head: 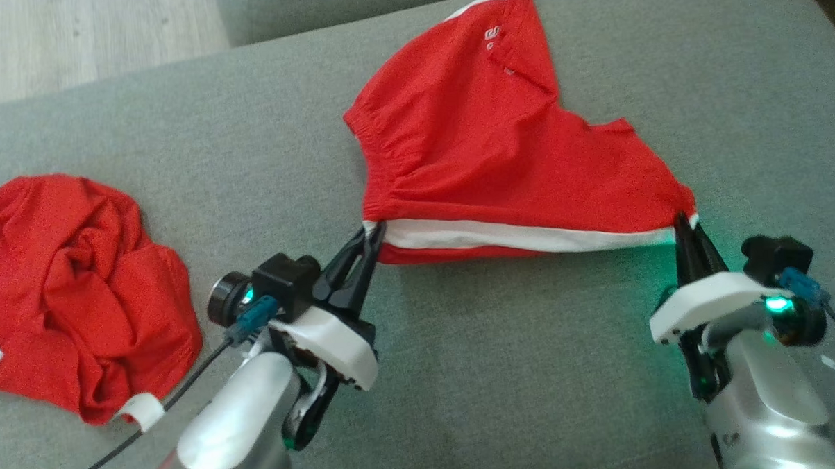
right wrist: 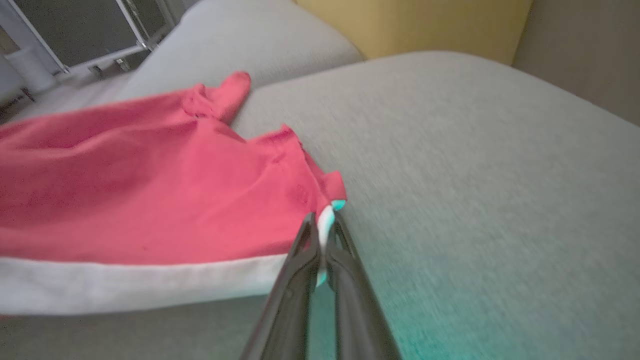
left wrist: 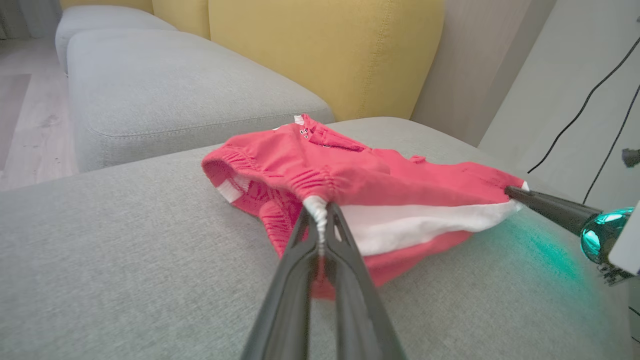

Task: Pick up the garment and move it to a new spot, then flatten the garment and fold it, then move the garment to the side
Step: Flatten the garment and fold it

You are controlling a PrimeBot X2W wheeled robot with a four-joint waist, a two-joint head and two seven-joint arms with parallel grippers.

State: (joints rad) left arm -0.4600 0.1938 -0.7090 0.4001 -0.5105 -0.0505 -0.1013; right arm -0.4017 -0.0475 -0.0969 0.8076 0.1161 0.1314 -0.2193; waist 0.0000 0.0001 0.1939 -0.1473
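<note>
A red garment [head: 484, 142] with a white side stripe, looking like shorts, lies stretched on the grey sofa cushion [head: 505, 370]. My left gripper [head: 371, 230] is shut on its elastic waistband corner at the stripe's left end; the left wrist view shows the garment [left wrist: 380, 185] pinched in the left gripper [left wrist: 320, 210]. My right gripper [head: 682, 220] is shut on the stripe's other end at the hem corner, seen up close as the right gripper [right wrist: 324, 225] clamped on the garment [right wrist: 150, 200]. The near edge hangs taut between both grippers.
A second red garment [head: 72, 288] lies crumpled at the cushion's left end. Beyond the cushion are another grey cushion [left wrist: 165, 80], yellow back cushions [left wrist: 325, 50] and wooden floor [head: 70, 38]. A black cable [head: 153, 424] trails from my left wrist.
</note>
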